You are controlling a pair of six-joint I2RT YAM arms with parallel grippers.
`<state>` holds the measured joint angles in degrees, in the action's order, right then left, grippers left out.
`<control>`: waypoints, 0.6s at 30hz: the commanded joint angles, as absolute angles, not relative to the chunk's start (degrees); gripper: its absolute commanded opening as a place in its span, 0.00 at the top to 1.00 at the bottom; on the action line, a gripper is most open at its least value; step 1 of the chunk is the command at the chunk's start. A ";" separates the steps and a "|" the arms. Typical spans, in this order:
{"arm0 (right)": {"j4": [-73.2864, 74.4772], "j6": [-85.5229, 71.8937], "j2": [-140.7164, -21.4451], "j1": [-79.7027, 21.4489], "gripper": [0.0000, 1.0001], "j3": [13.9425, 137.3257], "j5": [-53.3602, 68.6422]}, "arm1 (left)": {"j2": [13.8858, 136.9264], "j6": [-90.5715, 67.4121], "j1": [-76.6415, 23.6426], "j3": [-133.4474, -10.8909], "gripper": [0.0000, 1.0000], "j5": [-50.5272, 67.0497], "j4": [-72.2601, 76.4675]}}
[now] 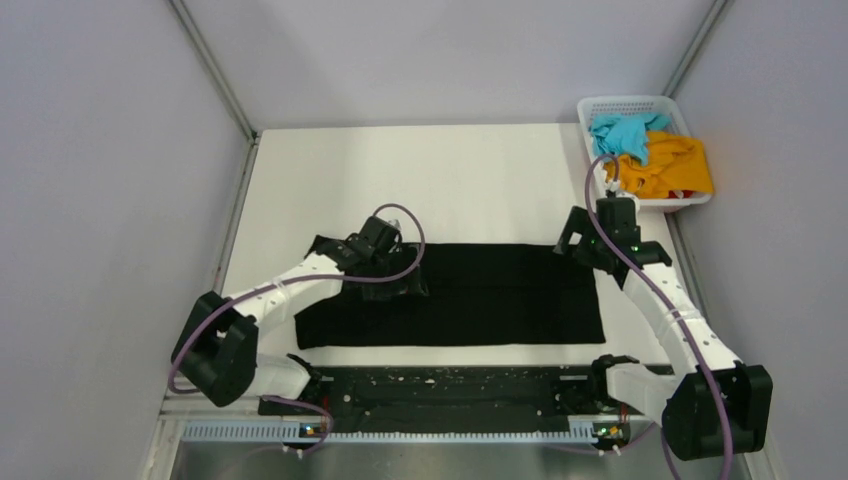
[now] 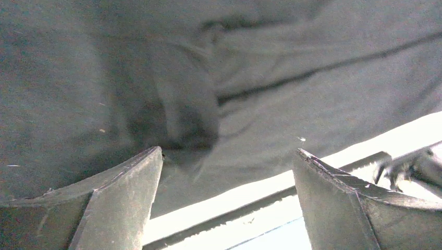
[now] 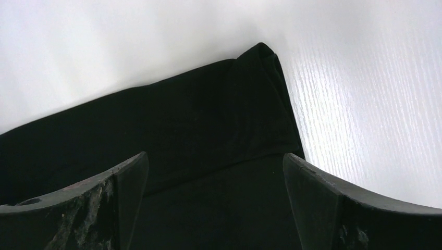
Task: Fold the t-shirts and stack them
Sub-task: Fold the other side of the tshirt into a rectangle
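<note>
The black t-shirt (image 1: 480, 295) lies folded into a long flat rectangle across the middle of the table. My left gripper (image 1: 412, 283) is open low over its left part; in the left wrist view the shirt (image 2: 260, 78) fills the upper part of the frame, with both fingers spread over its near edge. My right gripper (image 1: 572, 243) is open above the shirt's far right corner, where the right wrist view shows a folded sleeve (image 3: 255, 104). The turquoise-blue t-shirt (image 1: 622, 132) and the orange-yellow t-shirt (image 1: 675, 167) lie crumpled in the basket.
The white lattice basket (image 1: 628, 104) stands at the far right corner of the white table (image 1: 440, 170). A black rail (image 1: 450, 392) runs along the near edge between the arm bases. Grey walls close the left, back and right sides.
</note>
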<state>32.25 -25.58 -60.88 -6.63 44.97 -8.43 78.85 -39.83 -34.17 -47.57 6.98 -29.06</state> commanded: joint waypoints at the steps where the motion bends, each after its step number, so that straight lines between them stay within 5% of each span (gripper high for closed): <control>1: 30.70 -24.77 -60.18 -6.87 0.01 44.82 -6.83 | 75.49 -38.85 -37.41 -45.44 0.01 14.74 -28.89; 6: 30.73 -24.49 -59.46 -6.86 0.01 44.84 -5.63 | 77.22 -39.93 -44.23 -46.42 0.01 20.93 -29.05; 14: 28.65 -22.45 -58.95 -6.90 0.01 43.34 1.18 | 71.79 -42.84 -44.80 -52.25 0.01 0.91 -38.97; 18: 23.98 -21.87 -61.05 -8.09 0.01 41.36 8.98 | 69.08 -45.04 -37.09 -49.25 0.01 -2.94 -32.66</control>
